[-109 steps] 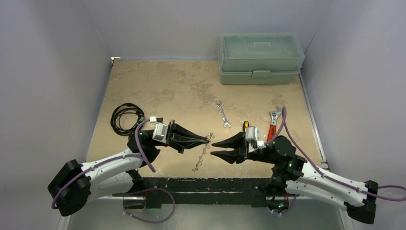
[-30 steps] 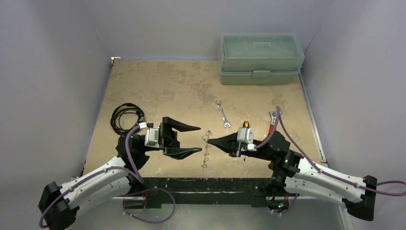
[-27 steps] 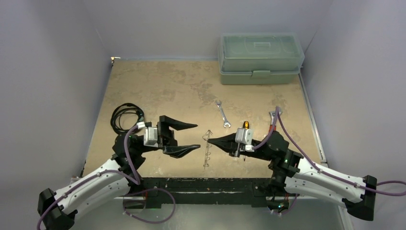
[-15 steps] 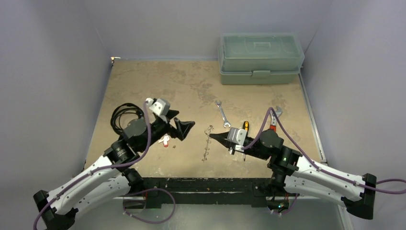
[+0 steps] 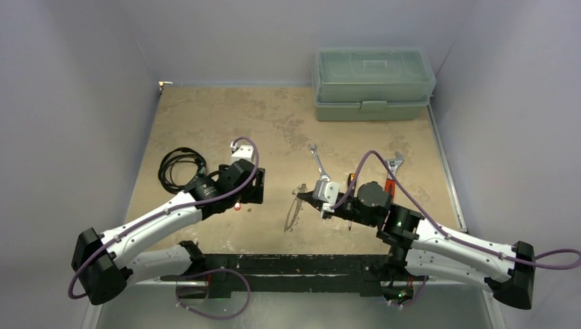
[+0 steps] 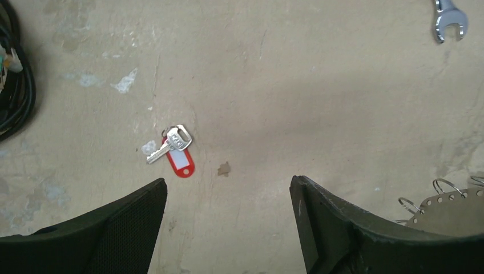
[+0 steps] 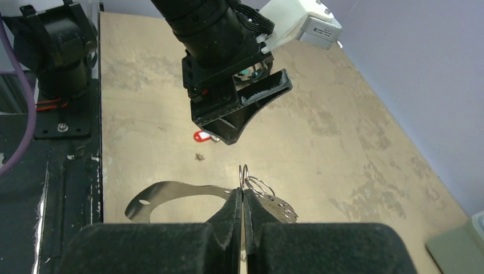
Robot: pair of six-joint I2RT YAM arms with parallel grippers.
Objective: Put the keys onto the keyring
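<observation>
While the tan table (image 5: 226, 123) bears a closed green toolbox (image 5: 373, 82) at its far edge, both arms reach in over the near half. The left gripper (image 6: 227, 181) points down at the table, its fingers (image 6: 131, 222) standing wide apart with nothing between them. The right gripper (image 7: 242, 197) has its fingers pressed together on the keyring (image 7: 171, 193), a thin silvery loop with small rings along its edge. It hangs from the fingertips between the two grippers; whether its low end touches the table cannot be told. A coiled black cable (image 5: 179, 166) lies left of the left arm, and a small silver spanner (image 5: 318, 163) lies beyond the right gripper. One key (image 6: 171, 145) with a red tag (image 6: 182, 162) lies flat on the table just ahead of the left gripper's open fingers. It is nearer the left-hand finger in the wrist view, touches neither finger, and is well apart from the keyring.
</observation>
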